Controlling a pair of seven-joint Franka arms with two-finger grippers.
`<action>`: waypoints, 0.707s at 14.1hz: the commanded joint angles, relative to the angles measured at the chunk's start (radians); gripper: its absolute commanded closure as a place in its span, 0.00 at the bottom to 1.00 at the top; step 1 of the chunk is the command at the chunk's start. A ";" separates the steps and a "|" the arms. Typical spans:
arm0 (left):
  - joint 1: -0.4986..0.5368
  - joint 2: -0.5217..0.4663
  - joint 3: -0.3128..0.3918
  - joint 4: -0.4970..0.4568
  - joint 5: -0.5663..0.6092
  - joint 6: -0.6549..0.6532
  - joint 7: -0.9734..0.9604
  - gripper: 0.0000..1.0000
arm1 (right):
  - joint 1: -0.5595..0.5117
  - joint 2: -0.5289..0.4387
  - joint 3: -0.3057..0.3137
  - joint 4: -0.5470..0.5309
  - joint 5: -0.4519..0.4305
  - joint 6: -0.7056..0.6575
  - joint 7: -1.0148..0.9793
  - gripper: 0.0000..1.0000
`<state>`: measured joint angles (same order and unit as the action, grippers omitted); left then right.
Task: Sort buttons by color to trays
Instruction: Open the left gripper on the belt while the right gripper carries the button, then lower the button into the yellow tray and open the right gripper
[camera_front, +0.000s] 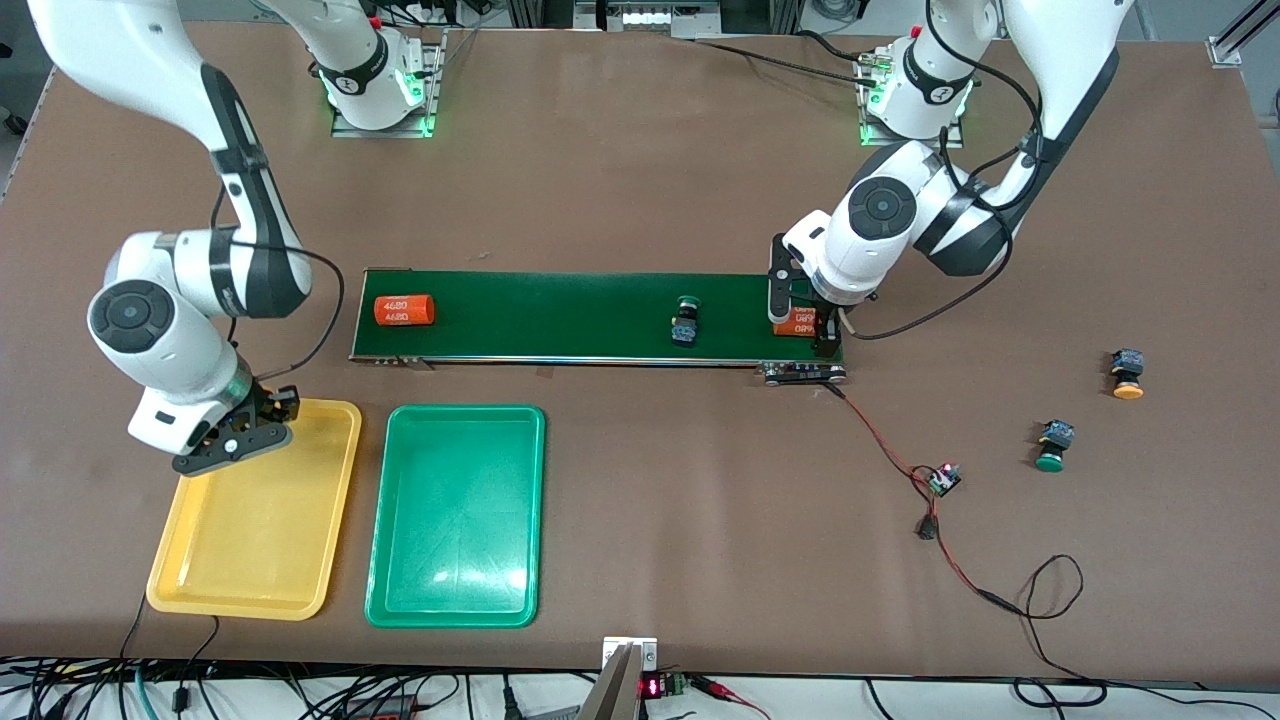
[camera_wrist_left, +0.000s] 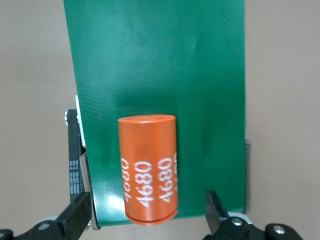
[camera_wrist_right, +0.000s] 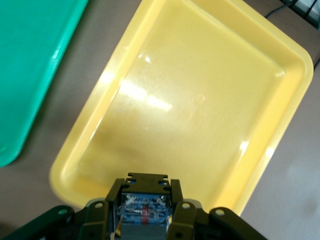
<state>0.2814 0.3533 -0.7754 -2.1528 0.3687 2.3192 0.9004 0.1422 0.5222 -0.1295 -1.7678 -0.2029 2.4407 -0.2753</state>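
Start at the right arm's end of the table: your right gripper (camera_front: 236, 440) hangs over the corner of the yellow tray (camera_front: 250, 570) that lies nearest the conveyor belt (camera_front: 560, 315). Its jaws are clamped on a button (camera_wrist_right: 144, 210); in the right wrist view you see only the button's black-and-blue body between the fingers, and the cap colour cannot be told. The yellow tray's floor spreads out directly under that gripper. Just beside it, toward the left arm's end, sits the green tray (camera_front: 455, 600).

Follow the belt along. At the end closest to your right gripper lies an orange cylinder (camera_front: 404, 310) printed "4680". Farther along the belt, closer to your left gripper, a green-capped button (camera_front: 685, 322) lies on its side.

Your left gripper (camera_front: 800, 335) is down at the belt's other end. Its fingers (camera_wrist_left: 75, 215) stand wide apart, one on each side of a second orange cylinder (camera_wrist_left: 148, 167), and the left wrist view shows a gap between each finger and the cylinder, so it has hold of nothing.

Past that gripper, off the belt on the bare table (camera_front: 640, 160), lie two more buttons well apart from it: a green button (camera_front: 1052, 446), nearer the front camera, and a yellow-orange button (camera_front: 1127, 374).
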 joint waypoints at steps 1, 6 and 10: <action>0.001 -0.094 -0.028 0.007 0.007 -0.096 -0.020 0.00 | -0.055 0.070 0.024 0.007 -0.018 0.139 -0.033 0.85; 0.194 -0.128 -0.013 0.070 -0.037 -0.184 -0.014 0.00 | -0.064 0.150 0.036 0.005 -0.016 0.291 -0.041 0.66; 0.398 -0.021 0.015 0.210 -0.037 -0.201 -0.014 0.00 | -0.059 0.176 0.036 0.007 -0.018 0.342 -0.045 0.20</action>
<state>0.5863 0.2421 -0.7535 -2.0399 0.3502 2.1502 0.8728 0.0958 0.6921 -0.1052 -1.7678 -0.2031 2.7660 -0.3112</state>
